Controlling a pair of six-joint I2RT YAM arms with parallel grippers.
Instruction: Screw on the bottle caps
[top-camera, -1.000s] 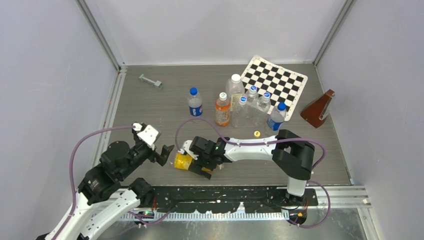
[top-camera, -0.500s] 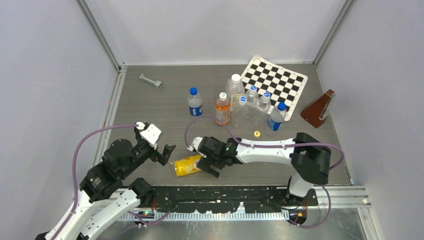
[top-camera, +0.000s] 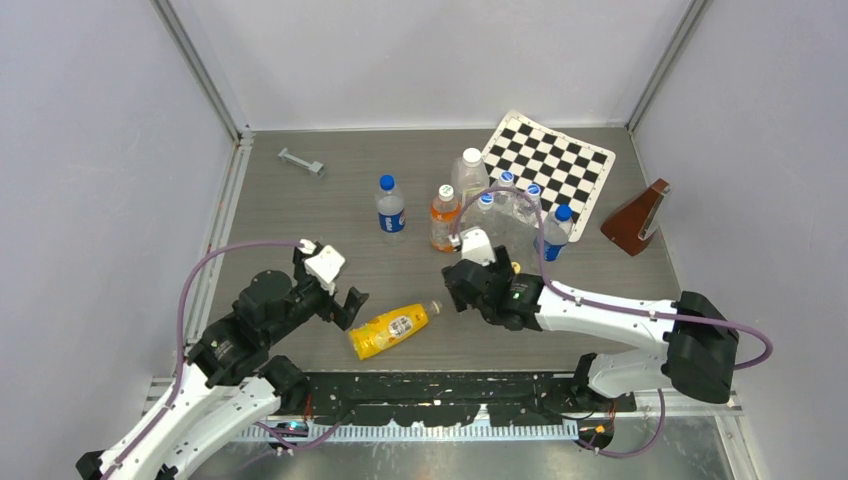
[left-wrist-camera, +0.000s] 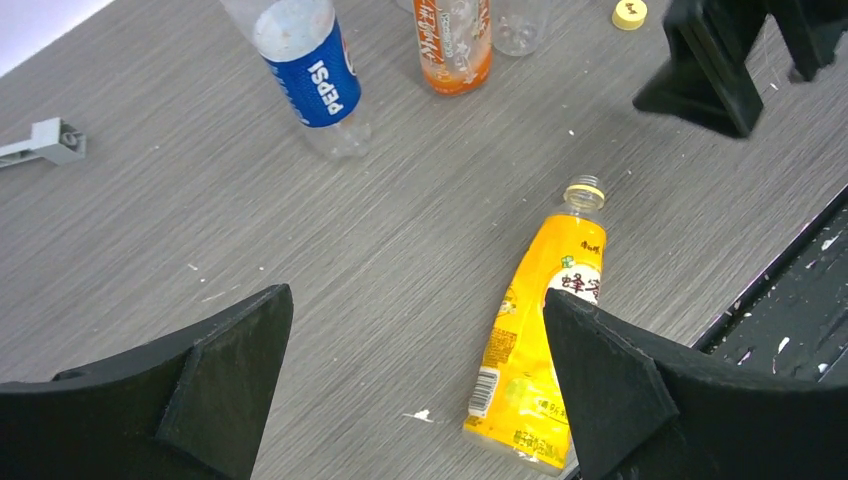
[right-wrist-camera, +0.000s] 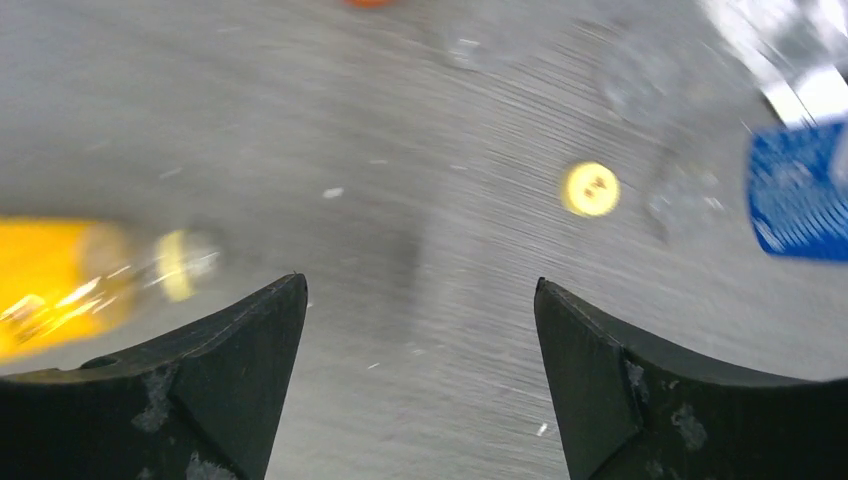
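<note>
The yellow juice bottle was found lying on its side on the surface, uncapped. Its open neck was turned toward the right pincer and its base lay just ahead of the left pincer. In the left wrist view part of the base was hidden behind one finger. In the blurred right wrist view the bottle was reduced to a yellow smear cut off at the frame edge.

The yellow cap was seen flat on the surface, ahead of the right pincer and off to one side, well apart from the bottle neck. The Pepsi bottle stood upright beyond the left pincer with a blue cap seated on it; how tightly could not be told.

Both pincers were spread wide, with nothing between their fingers.

A cluster of standing bottles crowded the area just beyond the yellow cap. A blue label at the edge of the right wrist view could not be matched to a bottle. Bare surface was left between the two pincers and around the neck, while the near edge of the surface ran close behind the bottle's base.
</note>
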